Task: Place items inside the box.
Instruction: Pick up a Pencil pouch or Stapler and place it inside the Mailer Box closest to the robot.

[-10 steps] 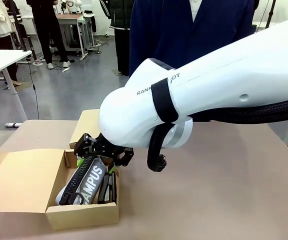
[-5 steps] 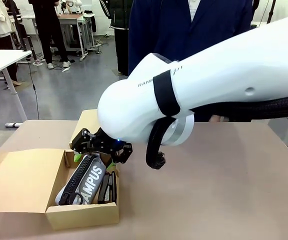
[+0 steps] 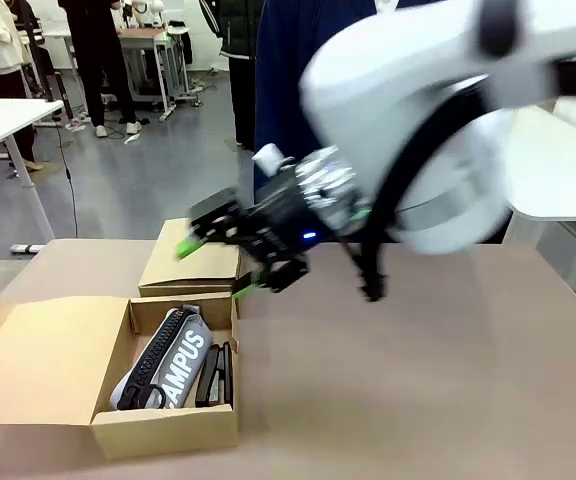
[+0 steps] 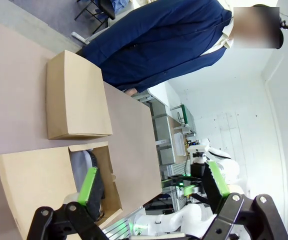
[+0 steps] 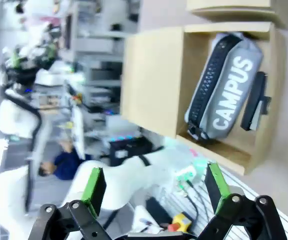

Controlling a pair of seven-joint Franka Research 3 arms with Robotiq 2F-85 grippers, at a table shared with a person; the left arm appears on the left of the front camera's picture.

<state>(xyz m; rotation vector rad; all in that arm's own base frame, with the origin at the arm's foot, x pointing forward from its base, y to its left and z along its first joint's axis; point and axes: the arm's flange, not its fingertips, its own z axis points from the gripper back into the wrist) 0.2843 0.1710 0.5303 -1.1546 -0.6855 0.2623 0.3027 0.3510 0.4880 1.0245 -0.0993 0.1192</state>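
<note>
The right gripper (image 3: 220,268) hangs high by the closed cardboard box behind the open one, smeared by motion blur, its green-padded fingers spread wide with nothing between them. The left gripper (image 4: 150,175) is likewise released and empty, looking down on the box from higher up.

Inside the box, the grey "CAMPUS" pencil case (image 3: 173,358) lies lengthwise, its far end propped against the far wall. A black stapler (image 3: 218,375) sits just beside it, against the wall on the robot's right.

The lower finger is well clear of the flap. A fast, low sweep could clip it and drag or tip the light box. The propped case also leaves little room, so anything added could perch on top and slide out.
</note>
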